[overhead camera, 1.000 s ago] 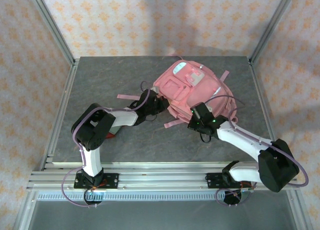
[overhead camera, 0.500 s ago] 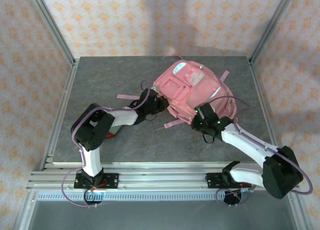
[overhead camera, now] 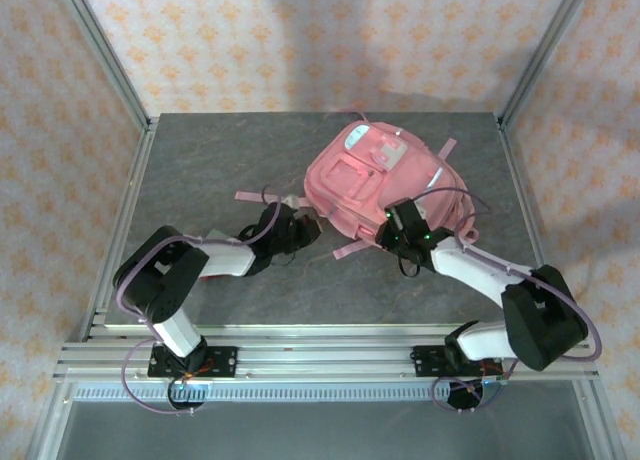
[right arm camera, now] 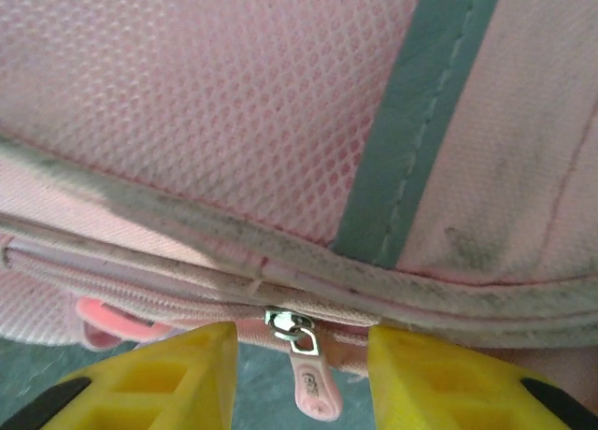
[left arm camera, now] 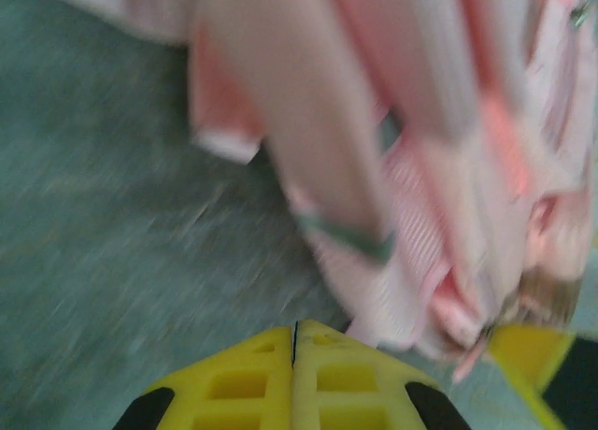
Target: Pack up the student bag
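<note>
Student bag (overhead camera: 372,175) lies flat on the grey surface (overhead camera: 200,160), in its far right part, teal and white front patches facing up. One loose pink strap (overhead camera: 252,195) trails off the bag's left side, and another (overhead camera: 345,250) off its near edge.

The right wrist view is tight on the bag (right arm camera: 187,103): pink mesh panel, a grey trim strip (right arm camera: 420,121) running diagonally, and a zip line below them with grubby piping. The pink zip pull (right arm camera: 313,388) hangs from a metal slider (right arm camera: 280,322).

Right tool (right arm camera: 299,346) is partly open. Its yellow fingers (right arm camera: 159,379) stand one on each side of the zip pull with a gap to each, so nothing is gripped. From above, the right tool (overhead camera: 392,225) sits against the bag's near edge.

Left tool (left arm camera: 294,341) has its yellow fingers pressed together with nothing between them. That view is motion-blurred, showing bag fabric (left arm camera: 420,168) ahead and bare surface to the left of the bag. From above, the left tool (overhead camera: 305,220) is just beside the bag's near-left edge; I can't tell whether it touches.
</note>
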`<move>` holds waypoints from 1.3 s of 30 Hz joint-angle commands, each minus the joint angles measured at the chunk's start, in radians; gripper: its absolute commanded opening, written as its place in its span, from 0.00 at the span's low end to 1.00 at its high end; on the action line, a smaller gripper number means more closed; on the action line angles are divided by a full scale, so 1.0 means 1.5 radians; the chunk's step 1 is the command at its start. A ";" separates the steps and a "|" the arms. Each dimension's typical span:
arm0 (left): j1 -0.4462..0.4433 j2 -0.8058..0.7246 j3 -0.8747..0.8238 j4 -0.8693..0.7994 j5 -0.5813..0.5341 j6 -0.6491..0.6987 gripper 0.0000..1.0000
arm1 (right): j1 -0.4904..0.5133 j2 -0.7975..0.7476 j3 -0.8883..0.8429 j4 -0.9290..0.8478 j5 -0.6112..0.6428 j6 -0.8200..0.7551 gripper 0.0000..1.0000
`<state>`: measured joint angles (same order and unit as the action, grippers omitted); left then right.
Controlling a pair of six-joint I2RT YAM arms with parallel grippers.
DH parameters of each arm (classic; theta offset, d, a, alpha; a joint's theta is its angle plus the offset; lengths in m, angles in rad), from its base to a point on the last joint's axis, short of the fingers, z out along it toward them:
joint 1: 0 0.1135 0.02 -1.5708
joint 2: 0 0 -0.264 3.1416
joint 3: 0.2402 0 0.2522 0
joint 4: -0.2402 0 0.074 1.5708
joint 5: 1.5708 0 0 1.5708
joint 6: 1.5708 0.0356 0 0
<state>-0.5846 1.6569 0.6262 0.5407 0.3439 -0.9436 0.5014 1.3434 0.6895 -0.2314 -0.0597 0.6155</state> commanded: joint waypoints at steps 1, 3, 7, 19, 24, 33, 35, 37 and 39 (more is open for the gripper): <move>-0.014 -0.041 -0.050 0.044 -0.001 -0.030 0.00 | -0.010 0.026 0.048 0.054 0.047 -0.046 0.37; -0.023 -0.065 -0.060 0.038 -0.009 -0.031 0.00 | -0.011 0.035 0.064 0.044 0.079 -0.050 0.34; -0.034 -0.113 -0.033 -0.016 -0.030 -0.011 0.00 | -0.011 0.010 0.060 0.026 0.134 -0.036 0.11; -0.034 -0.016 0.241 -0.186 -0.074 0.124 0.37 | 0.015 -0.086 -0.045 0.044 0.053 0.030 0.32; -0.034 0.058 0.300 -0.180 -0.059 0.117 0.38 | 0.025 -0.052 -0.051 0.085 0.051 0.027 0.34; -0.034 0.133 0.368 -0.201 -0.058 0.125 0.39 | 0.017 0.056 -0.012 0.108 0.120 0.001 0.37; -0.033 0.138 0.373 -0.203 -0.056 0.127 0.39 | 0.016 0.065 -0.010 0.105 0.130 0.002 0.36; -0.033 0.139 0.374 -0.204 -0.056 0.129 0.38 | 0.016 0.058 -0.018 0.115 0.125 -0.001 0.31; -0.031 0.142 0.376 -0.205 -0.056 0.130 0.38 | 0.016 0.046 -0.029 0.128 0.128 -0.003 0.21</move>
<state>-0.6331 1.8549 1.1557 0.2478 0.2611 -0.7753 0.5316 1.4315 0.6487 -0.0780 0.0784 0.6243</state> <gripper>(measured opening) 0.385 0.239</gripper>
